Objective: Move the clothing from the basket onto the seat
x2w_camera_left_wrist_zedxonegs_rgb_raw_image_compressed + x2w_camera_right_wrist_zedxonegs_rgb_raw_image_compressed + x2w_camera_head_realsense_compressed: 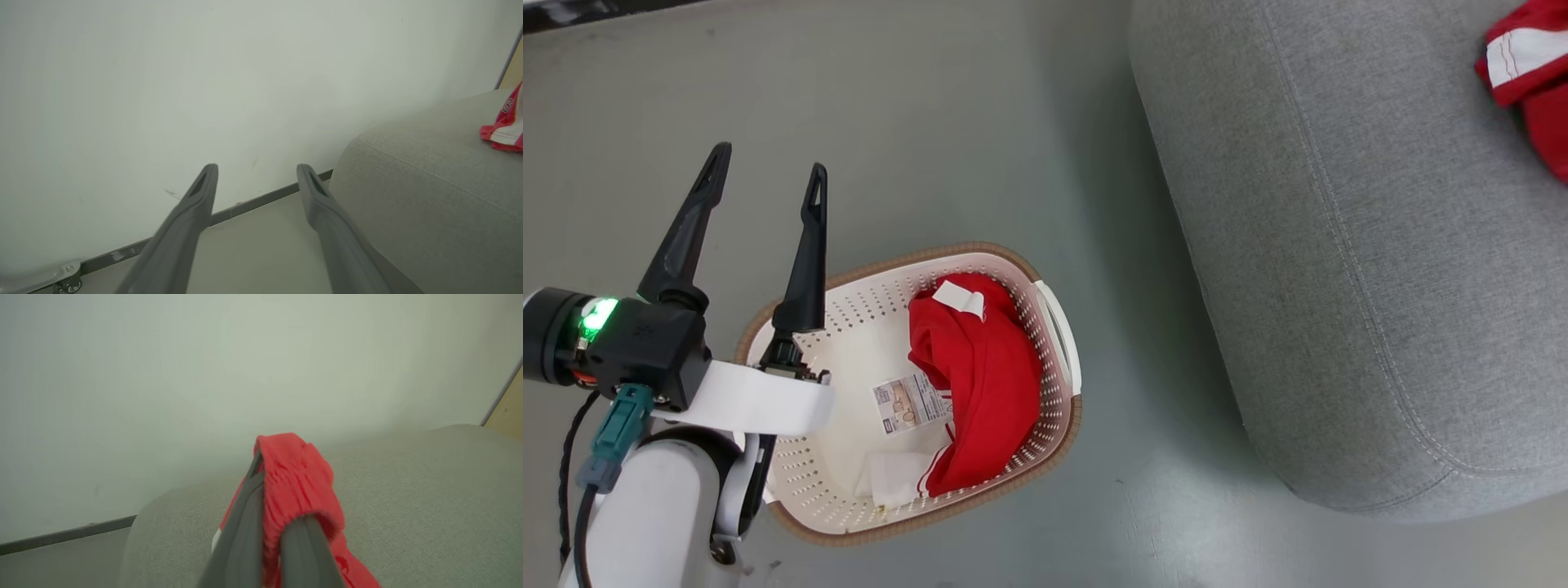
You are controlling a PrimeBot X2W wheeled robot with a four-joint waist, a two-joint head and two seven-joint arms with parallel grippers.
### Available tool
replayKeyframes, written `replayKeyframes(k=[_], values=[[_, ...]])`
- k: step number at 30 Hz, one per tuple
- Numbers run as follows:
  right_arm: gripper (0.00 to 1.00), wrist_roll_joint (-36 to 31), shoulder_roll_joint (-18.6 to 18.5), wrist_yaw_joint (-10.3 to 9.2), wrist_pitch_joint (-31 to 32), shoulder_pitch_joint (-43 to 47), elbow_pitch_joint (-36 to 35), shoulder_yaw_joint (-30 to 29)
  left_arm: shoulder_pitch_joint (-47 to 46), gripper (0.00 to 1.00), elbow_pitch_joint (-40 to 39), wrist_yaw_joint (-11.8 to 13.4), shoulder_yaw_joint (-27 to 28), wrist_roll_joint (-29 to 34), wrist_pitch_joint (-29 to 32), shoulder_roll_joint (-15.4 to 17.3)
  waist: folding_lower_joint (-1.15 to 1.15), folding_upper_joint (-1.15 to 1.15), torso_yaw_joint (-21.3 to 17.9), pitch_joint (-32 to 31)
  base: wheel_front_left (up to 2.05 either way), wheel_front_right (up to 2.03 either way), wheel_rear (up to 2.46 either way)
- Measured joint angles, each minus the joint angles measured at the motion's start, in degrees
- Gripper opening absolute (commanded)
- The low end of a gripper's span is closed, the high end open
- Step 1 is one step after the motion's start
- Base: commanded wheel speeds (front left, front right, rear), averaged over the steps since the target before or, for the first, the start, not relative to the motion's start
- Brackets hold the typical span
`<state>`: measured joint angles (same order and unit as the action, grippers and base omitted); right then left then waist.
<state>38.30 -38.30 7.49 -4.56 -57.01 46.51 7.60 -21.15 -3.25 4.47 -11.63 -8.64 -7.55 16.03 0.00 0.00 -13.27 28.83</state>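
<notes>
Your left gripper [768, 163] hangs above the basket's left rim, its fingers pointing far. The jaws are spread wide with nothing between them. One red garment [980, 367] lies bunched against the right wall inside the basket [866, 302], white tag up, beside the barcode sticker [907, 403]. The basket stands on the floor left of the seat [1339, 245], apart from it. Your right gripper [278, 490] is clamped on the second garment [298, 473], red fabric draped over its fingers, above the seat cushion.
</notes>
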Motion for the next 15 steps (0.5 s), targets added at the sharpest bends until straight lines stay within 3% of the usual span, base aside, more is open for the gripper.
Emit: replayKeyframes(k=[15], values=[[0.0,2.03,4.56,0.0,-3.76,3.17,6.03,0.44,-1.55,1.0,1.46,0.07,-0.4,0.33,-0.1,-0.07,0.0,0.0,-0.35,1.19,0.0,0.0,0.0]])
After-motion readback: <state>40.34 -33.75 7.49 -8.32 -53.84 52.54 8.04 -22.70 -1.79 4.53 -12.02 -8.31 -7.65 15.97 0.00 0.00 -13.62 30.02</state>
